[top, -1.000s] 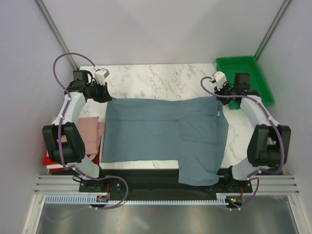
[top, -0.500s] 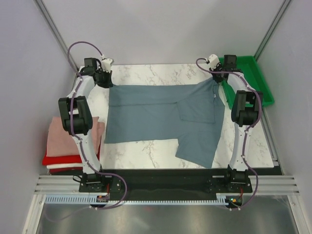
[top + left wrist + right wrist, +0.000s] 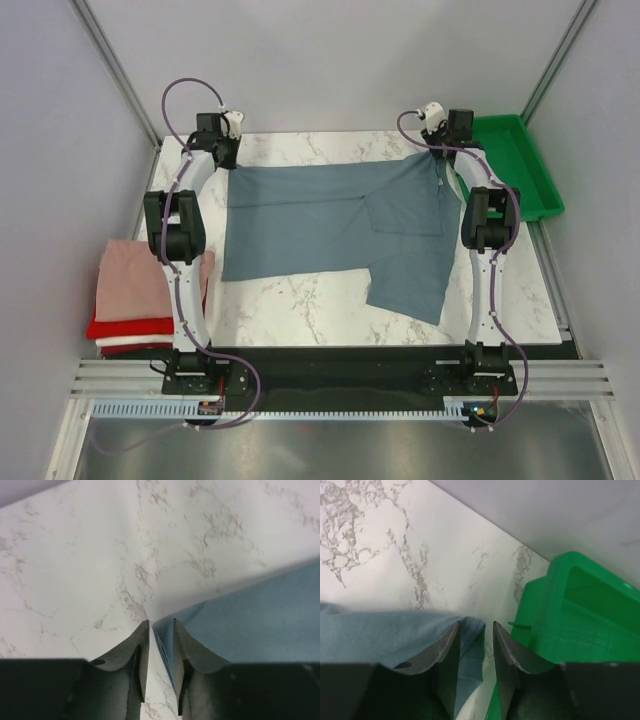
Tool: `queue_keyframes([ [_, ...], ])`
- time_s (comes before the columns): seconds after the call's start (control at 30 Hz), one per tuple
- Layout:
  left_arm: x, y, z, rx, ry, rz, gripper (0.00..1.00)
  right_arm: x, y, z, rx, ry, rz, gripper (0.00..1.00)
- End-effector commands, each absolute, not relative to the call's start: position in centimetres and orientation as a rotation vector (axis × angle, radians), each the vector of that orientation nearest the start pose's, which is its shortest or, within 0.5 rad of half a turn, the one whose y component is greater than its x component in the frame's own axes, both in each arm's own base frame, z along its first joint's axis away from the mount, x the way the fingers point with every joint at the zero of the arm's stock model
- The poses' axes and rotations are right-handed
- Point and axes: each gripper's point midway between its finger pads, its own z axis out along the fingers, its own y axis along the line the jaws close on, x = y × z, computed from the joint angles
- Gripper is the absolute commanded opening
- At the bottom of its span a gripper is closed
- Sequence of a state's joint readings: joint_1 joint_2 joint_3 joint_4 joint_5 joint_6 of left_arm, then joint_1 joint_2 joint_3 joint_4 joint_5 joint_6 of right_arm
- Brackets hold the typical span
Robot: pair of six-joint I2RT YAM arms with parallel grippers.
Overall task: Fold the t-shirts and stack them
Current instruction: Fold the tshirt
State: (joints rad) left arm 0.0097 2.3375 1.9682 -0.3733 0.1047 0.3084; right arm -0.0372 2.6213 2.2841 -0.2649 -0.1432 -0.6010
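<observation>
The slate blue-grey t-shirt (image 3: 320, 215) lies spread across the marble table, one part folded over toward the right front. My left gripper (image 3: 228, 158) is at its far left corner. In the left wrist view the jaws (image 3: 160, 626) stand slightly apart, with the shirt's corner (image 3: 260, 615) between them against the right finger. My right gripper (image 3: 440, 155) is at the far right corner. Its jaws (image 3: 476, 626) are apart with the shirt's hem (image 3: 380, 630) between them. A folded pink shirt (image 3: 135, 278) lies on red (image 3: 125, 327) and white (image 3: 120, 345) ones at the left.
A green plastic tray (image 3: 540, 190) stands at the far right, close beside the right gripper; it also shows in the right wrist view (image 3: 570, 625). Both arms are stretched far forward along the table's sides. Grey walls close in the back and sides.
Both arms have reached toward the far edge, dragging the blue-grey shirt away from the front edge so it lies fully on the table. The jaws now stand slightly apart.
</observation>
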Motion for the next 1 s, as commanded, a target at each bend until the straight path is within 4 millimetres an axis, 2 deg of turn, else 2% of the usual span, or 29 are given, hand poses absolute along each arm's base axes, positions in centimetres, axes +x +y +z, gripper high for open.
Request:
queue_keyframes([
  [0.0,64.6,1.5,17.1,0.181,2.038,0.122,0.34,70.2,-4.9,13.0,-0.508,1.941,-0.289,0.41],
  [0.03,64.8,1.5,19.1,0.169,1.991,0.120,0.40,69.8,-4.8,13.6,-0.501,1.941,-0.278,0.43],
  [0.07,64.5,2.6,21.8,0.098,1.948,0.178,0.45,69.5,-4.5,14.8,-0.498,1.925,-0.258,0.45],
  [0.1,64.4,2.9,23.5,0.079,1.917,0.195,0.52,68.9,-4.2,18.3,-0.489,1.878,-0.255,0.47],
  [0.13,64.2,1.3,25.0,0.095,1.890,0.185,0.57,68.1,-4.0,18.1,-0.494,1.887,-0.241,0.50],
  [0.17,63.8,1.5,26.1,0.078,1.876,0.193,0.57,67.5,-3.8,19.3,-0.493,1.876,-0.236,0.51],
  [0.2,62.8,1.6,28.6,0.051,1.843,0.189,0.58,66.4,-3.6,22.9,-0.482,1.830,-0.238,0.51],
  [0.23,62.1,1.7,29.4,0.051,1.839,0.192,0.58,65.2,-3.5,22.0,-0.485,1.865,-0.222,0.53],
  [0.27,61.2,1.6,30.0,0.065,1.847,0.190,0.58,64.2,-3.2,22.6,-0.499,1.870,-0.209,0.54],
  [0.3,59.7,1.5,30.9,0.104,1.847,0.200,0.58,62.5,-2.3,25.4,-0.562,1.825,-0.189,0.56],
  [0.33,58.7,1.3,31.3,0.140,1.853,0.197,0.59,60.3,-1.4,22.9,-0.620,1.906,-0.122,0.57],
  [0.37,57.6,0.5,30.4,0.253,1.887,0.176,0.59,58.6,-0.5,22.6,-0.687,1.924,-0.073,0.58],
  [0.4,55.4,-0.1,29.9,0.327,1.911,0.155,0.59,56.2,1.3,24.5,-0.836,1.856,-0.024,0.59],
  [0.43,54.1,-0.6,29.2,0.391,1.924,0.143,0.59,52.9,2.4,21.0,-0.915,1.956,0.069,0.60],
  [0.47,52.9,-1.2,28.4,0.479,1.924,0.130,0.59,50.4,3.2,22.2,-0.995,1.929,0.078,0.59],
  [0.5,50.3,-1.4,26.9,0.532,1.950,0.117,0.59,46.8,4.6,18.7,-1.148,1.978,0.141,0.60],
  [0.57,47.9,-2.2,25.5,0.616,1.960,0.090,0.59,43.3,5.3,17.3,-1.237,1.983,0.172,0.59],
  [0.6,46.2,-2.3,23.1,0.631,2.017,0.065,0.58,40.1,5.5,16.1,-1.275,1.996,0.207,0.59],
  [0.63,44.8,-2.5,23.5,0.642,2.016,0.052,0.58,38.0,5.8,15.3,-1.394,1.943,0.229,0.58],
  [0.67,43.9,-3.1,22.8,0.677,2.027,0.017,0.58,36.1,5.9,15.9,-1.441,1.895,0.206,0.57],
  [0.7,42.5,-3.3,21.2,0.685,2.083,-0.011,0.58,34.6,5.8,15.0,-1.495,1.874,0.204,0.57],
  [0.73,41.8,-3.4,20.8,0.681,2.100,-0.025,0.58,31.6,5.8,12.2,-1.549,1.906,0.257,0.56],
  [0.77,41.0,-3.6,20.9,0.681,2.104,-0.044,0.58,30.4,6.6,11.7,-1.654,1.830,0.247,0.55],
  [0.8,40.0,-3.7,19.7,0.690,2.142,-0.064,0.58,28.1,6.7,10.6,-1.698,1.815,0.261,0.54],
  [0.83,39.6,-3.8,19.5,0.694,2.148,-0.073,0.58,26.6,6.8,10.0,-1.736,1.813,0.286,0.52],
  [0.87,39.2,-3.8,19.3,0.702,2.150,-0.071,0.58,25.7,6.7,10.1,-1.808,1.743,0.257,0.50],
  [0.9,39.1,-3.7,19.0,0.708,2.156,-0.067,0.59,24.7,6.8,9.7,-1.844,1.725,0.269,0.49],
  [0.93,38.9,-3.6,18.8,0.709,2.165,-0.060,0.59,22.8,6.9,8.6,-1.890,1.725,0.316,0.48],
  [0.97,38.9,-3.2,18.5,0.704,2.184,-0.036,0.59,21.9,6.8,8.2,-1.928,1.700,0.323,0.47],
])
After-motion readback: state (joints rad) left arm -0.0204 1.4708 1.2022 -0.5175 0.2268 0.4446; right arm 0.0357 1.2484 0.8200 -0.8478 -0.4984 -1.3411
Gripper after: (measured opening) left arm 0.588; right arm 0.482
